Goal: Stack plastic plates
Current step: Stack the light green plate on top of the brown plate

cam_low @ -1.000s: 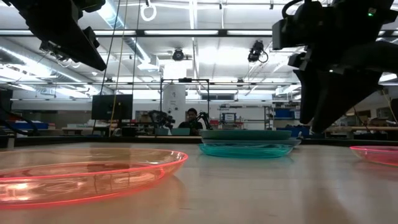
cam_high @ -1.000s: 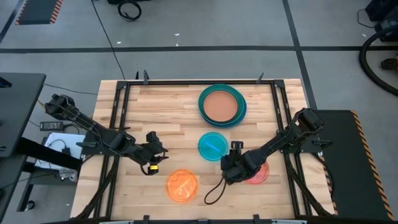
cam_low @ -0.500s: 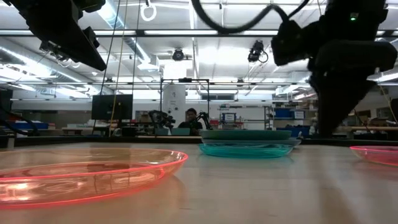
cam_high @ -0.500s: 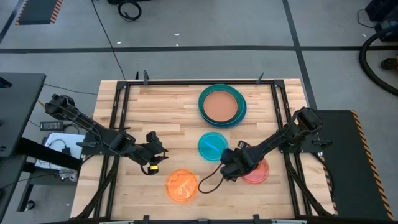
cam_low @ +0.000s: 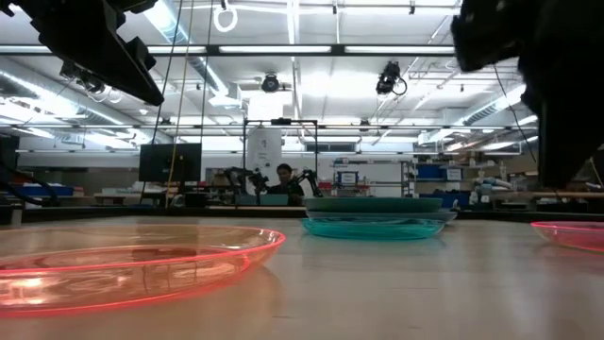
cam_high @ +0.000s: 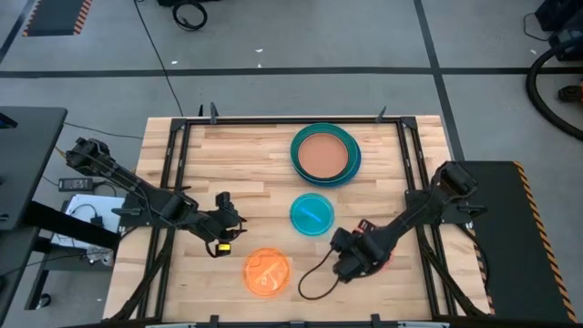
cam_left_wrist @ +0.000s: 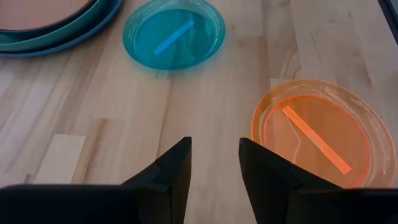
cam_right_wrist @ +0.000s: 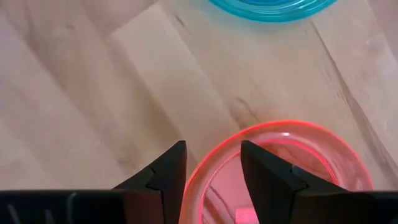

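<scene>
A peach-tan plate tops the stack of larger teal and blue plastic plates (cam_high: 325,155) at the far middle-right. A small cyan plate (cam_high: 311,215) lies flat mid-table, and an orange plate (cam_high: 267,271) lies near the front edge. The pink-red plate (cam_right_wrist: 292,162) lies flat at the right front, mostly covered in the high view. My right gripper (cam_right_wrist: 211,165) hangs open over its rim, pointing steeply down, one finger outside the rim and one over the plate. My left gripper (cam_left_wrist: 214,168) stands open above bare wood, left of the orange plate.
A black frame (cam_high: 173,182) runs along the table's left, far and right sides. A loose black cable loop (cam_high: 314,284) hangs from the right arm near the front edge. Bare wood lies between the cyan plate (cam_left_wrist: 174,34) and the orange plate (cam_left_wrist: 311,134).
My right gripper has moved toward the table's near edge, from beside the cyan plate to over the pink-red plate, and has rolled about its own axis. Its cable loop has swung along with it. The plates have stayed where they were.
</scene>
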`<action>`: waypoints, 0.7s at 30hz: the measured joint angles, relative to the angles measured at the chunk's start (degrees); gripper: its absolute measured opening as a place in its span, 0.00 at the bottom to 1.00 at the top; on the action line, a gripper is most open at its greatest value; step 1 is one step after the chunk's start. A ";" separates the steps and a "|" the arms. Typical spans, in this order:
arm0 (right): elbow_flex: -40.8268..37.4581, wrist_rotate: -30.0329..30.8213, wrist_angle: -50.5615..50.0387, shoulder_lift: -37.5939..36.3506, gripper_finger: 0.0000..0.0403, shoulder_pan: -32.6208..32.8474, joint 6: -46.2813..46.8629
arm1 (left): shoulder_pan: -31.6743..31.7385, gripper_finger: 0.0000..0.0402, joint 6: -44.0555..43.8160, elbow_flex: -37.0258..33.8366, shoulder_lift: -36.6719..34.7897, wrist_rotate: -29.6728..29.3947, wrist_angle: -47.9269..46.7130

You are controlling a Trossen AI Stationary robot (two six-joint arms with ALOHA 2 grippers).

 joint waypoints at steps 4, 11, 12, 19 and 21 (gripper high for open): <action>1.55 -0.08 -4.06 0.00 0.40 2.06 2.21 | 0.00 0.35 0.00 0.00 0.00 -0.02 0.02; 1.98 -0.93 -10.94 0.00 0.40 6.50 2.29 | 0.00 0.35 0.00 0.00 0.00 -0.42 1.00; 1.98 -0.53 -11.76 0.00 0.40 7.15 2.61 | 0.00 0.35 0.02 0.00 0.00 -0.54 1.45; 1.96 0.33 -22.11 -0.04 0.40 12.05 12.11 | 0.00 0.35 0.13 0.00 0.00 -0.61 3.34; 1.51 2.22 -23.81 -0.61 0.39 13.66 15.14 | 0.00 0.35 0.15 0.00 0.00 -0.61 3.70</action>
